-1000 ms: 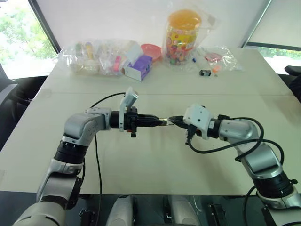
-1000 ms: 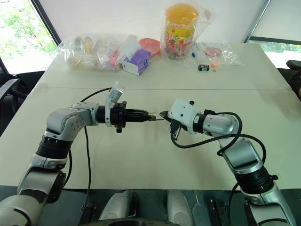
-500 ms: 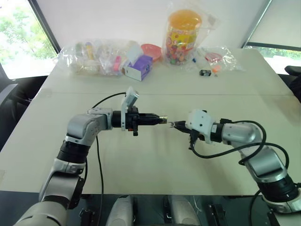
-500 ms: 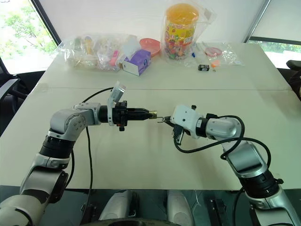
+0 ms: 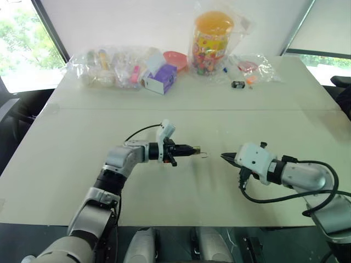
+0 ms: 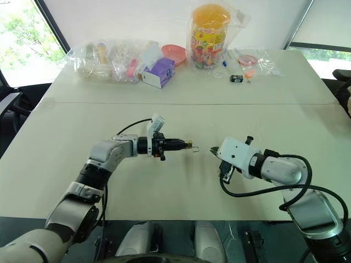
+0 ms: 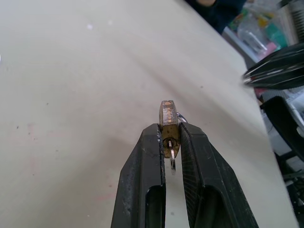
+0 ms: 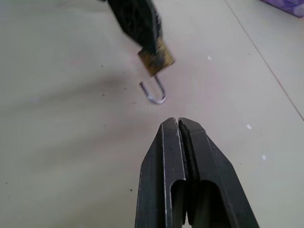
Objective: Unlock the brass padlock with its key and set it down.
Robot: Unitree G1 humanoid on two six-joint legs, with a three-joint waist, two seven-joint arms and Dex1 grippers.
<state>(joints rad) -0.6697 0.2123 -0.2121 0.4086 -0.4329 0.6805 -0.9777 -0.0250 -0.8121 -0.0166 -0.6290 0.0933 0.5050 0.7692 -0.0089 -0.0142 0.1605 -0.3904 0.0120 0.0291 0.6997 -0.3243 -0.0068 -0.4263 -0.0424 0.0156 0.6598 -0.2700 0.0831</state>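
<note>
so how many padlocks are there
1: the padlock is pinched in the left hand, above the table. More could be hidden in the bags at the far edge.

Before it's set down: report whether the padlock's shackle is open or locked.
Open: the brass padlock, pinched in the left gripper, shows one shackle end hanging free.

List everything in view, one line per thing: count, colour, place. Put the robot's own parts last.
table: one, cream, under everything.
brass padlock: one, yellow-brass with silvery shackle, clamped in the left hand above the table.
candy jar: one, orange-lidded, in clear wrap, far edge.
clear bags: several, mixed colours inside, far left.
purple box: one, purple and white, far edge.
small black object: one, far right.
left hand: one, black, shut on the padlock.
right hand: one, black, shut, apart from the padlock.
</note>
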